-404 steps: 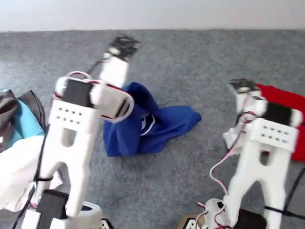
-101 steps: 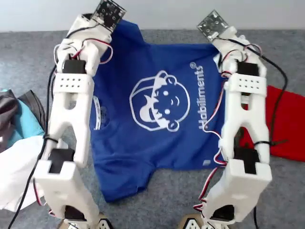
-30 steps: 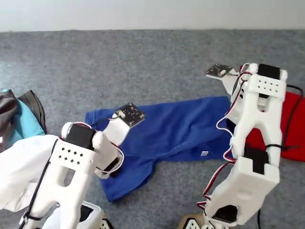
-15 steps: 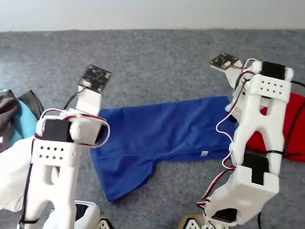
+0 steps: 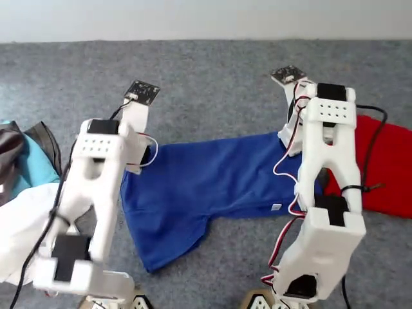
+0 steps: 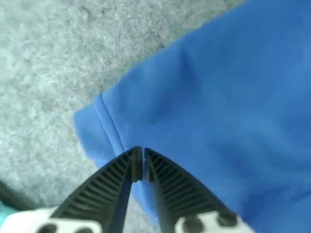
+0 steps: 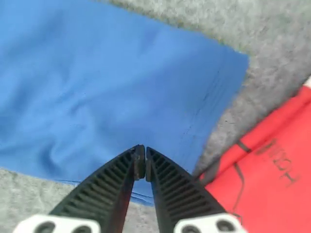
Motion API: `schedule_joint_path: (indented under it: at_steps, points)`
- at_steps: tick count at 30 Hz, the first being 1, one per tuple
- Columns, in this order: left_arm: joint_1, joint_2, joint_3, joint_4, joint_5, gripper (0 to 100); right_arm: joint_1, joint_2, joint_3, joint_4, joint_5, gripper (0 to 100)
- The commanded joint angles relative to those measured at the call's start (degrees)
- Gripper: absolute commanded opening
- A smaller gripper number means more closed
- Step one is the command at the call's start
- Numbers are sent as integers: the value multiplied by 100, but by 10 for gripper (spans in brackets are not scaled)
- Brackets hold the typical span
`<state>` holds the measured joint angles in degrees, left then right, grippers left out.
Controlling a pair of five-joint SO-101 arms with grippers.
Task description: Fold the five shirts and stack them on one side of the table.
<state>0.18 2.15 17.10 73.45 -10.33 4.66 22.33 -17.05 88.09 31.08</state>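
A blue shirt [image 5: 212,180] lies folded into a long band across the middle of the grey table, one sleeve sticking out toward the front [image 5: 164,248]. My left gripper [image 6: 138,164] is shut and hovers over the blue shirt [image 6: 233,97] near its left end, by a hemmed edge. Over the right end of the blue shirt [image 7: 97,77] my right gripper [image 7: 142,162] is also shut, with nothing seen between its fingers. In the high view the left arm [image 5: 100,167] and the right arm [image 5: 328,141] stand over the shirt's two ends.
A red shirt [image 5: 386,167] lies at the right edge and shows beside the blue one in the right wrist view [image 7: 262,170]. At the left edge sits a pile of white [image 5: 22,225], teal [image 5: 32,168] and dark [image 5: 16,141] shirts. Bare carpet spans the far side.
The shirt, earlier spread flat, now lies folded in half. In the last second my left arm came down and swung out to the shirt's left end; my right arm shifted toward the far side.
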Motion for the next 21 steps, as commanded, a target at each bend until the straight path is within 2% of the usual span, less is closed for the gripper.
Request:
schedule_joint_path:
  at_steps: [1,7,13,21]
  points:
    - [-167,844,-822,9,18,16,48,66,-185,295,-97,9]
    - [-624,2303,-2158,378,-123,16,57,391,-185,884,-97,9]
    - [-686,3736,-3459,888,-255,16,75,725,-176,1349,-105,9]
    - [-677,4492,-5631,2022,-237,16,84,963,237,1446,-79,9]
